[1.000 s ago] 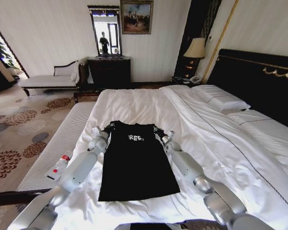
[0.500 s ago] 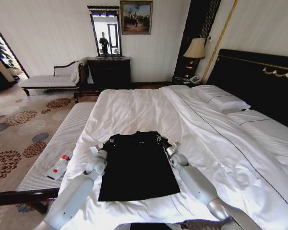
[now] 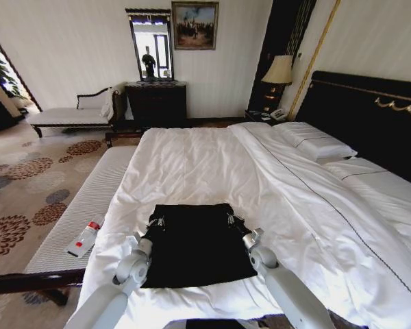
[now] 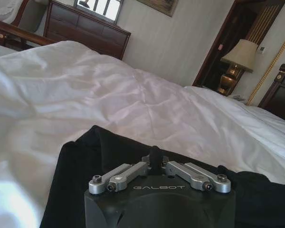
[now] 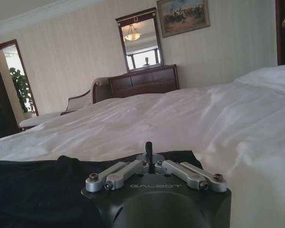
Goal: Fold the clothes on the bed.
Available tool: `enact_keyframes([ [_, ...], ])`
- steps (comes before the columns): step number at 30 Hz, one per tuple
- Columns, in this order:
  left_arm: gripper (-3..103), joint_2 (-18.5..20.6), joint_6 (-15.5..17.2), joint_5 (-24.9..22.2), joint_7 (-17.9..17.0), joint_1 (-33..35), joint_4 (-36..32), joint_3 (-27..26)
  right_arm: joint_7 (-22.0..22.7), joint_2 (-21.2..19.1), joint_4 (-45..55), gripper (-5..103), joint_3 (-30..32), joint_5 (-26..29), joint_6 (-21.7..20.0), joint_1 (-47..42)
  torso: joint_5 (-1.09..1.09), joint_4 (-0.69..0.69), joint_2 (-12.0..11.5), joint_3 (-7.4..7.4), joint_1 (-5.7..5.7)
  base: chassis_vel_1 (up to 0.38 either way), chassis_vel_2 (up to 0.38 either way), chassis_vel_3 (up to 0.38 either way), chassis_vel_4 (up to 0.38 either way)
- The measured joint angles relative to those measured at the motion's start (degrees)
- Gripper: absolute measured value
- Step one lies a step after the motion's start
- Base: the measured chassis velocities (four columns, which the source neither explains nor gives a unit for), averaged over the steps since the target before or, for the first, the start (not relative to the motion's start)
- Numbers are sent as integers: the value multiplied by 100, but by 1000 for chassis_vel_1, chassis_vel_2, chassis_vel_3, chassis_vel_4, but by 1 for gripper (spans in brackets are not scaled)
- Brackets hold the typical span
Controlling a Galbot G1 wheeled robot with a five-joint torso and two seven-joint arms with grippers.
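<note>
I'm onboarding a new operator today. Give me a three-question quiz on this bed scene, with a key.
1. True or false: both end effectors are shut on the black T-shirt.
2. On which side of the T-shirt is the left end effector? A near the left edge, B near the right edge.
3. The white bed has a plastic ___ lying on the bench beside it.

Key: 1 true; 2 A; 3 bottle. The right end effector grips the other edge.

Silver-grey jointed arms, black wrist housings marked GALBOT, screwed metal jaws linkages.

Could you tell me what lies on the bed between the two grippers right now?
The head view shows the folded-over black T-shirt spanning from left gripper to right gripper.
</note>
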Motion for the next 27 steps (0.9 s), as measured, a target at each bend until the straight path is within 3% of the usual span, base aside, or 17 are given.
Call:
enact_keyframes([
  [6,0,0,-224,376,223,927,-358,-412,-80,239,454,1,379,-207,85,-839,0,1,0,-1,-1,0,0,0,0],
  [12,0,-166,-333,291,244,1406,-501,-690,-123,475,846,1,739,-330,99,-1322,0,0,0,0,0,0,0,0,0],
  [19,0,-204,-544,488,400,1783,-588,-762,-188,496,1173,1,986,-371,147,-1757,0,0,0,0,0,0,0,0,0],
  [27,0,-300,-685,575,321,2016,-634,-735,-269,719,1159,1,1079,-612,342,-2116,1,0,0,0,1,0,0,0,0],
])
